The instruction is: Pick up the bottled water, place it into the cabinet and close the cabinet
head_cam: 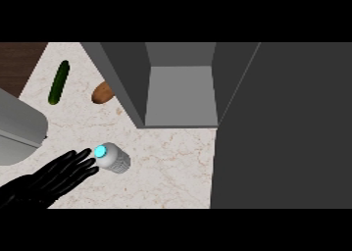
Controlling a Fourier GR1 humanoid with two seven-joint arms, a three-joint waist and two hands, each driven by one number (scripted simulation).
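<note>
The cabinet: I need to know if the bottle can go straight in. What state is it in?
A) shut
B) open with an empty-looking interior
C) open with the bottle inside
B: the cabinet shows a bare grey interior, its door swung open at right, while the bottled water stands on the counter beside the left hand.

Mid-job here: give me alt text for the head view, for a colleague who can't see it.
The left hand, fingers straight, reaches beside the bottled water, which stands on the counter in front of the open cabinet. The cabinet's door fills the view's right side; a cucumber and a brown food item lie farther back on the left.
</note>
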